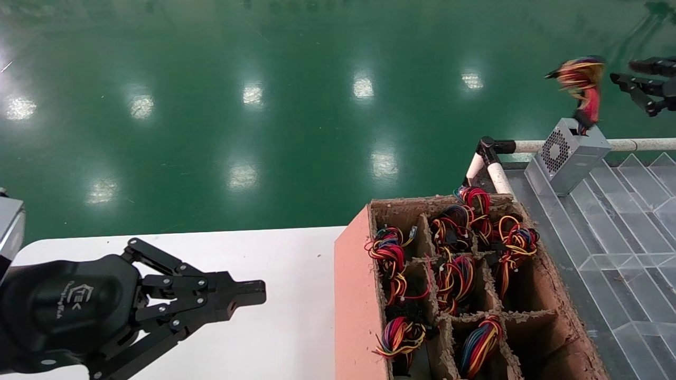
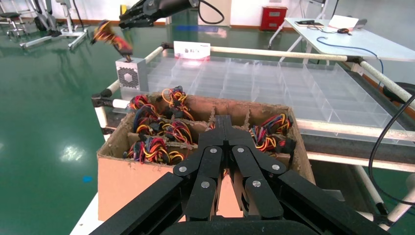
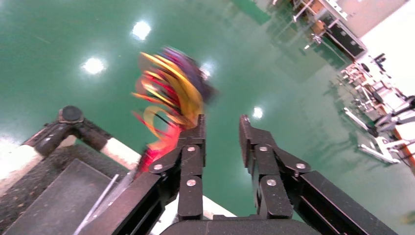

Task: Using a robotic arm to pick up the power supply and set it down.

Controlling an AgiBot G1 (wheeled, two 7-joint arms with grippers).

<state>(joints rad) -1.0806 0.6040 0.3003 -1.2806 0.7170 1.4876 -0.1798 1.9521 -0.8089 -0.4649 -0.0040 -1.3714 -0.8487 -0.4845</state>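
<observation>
One clear compartment tray (image 1: 628, 221), power supply (image 1: 573, 153) standing at its far left corner, wires (image 1: 581, 79) up. One cardboard box (image 1: 359, 295) of wire bundles. Right gripper (image 1: 636, 79) spread, beside the wires. Left gripper (image 1: 253, 293) pressed together, over the white table (image 1: 285, 338).

Grey power supply (image 1: 573, 155), fan grille showing, wires up, on clear tray corner (image 1: 623, 211)

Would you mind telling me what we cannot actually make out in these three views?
- Power supply: its wire bundle is motion-blurred in all views.
- Right gripper: open, cut off by the head view's edge.
- Cardboard box: the left gripper, shut, hides its middle in the left wrist view; units under the wire coils are hidden.
</observation>
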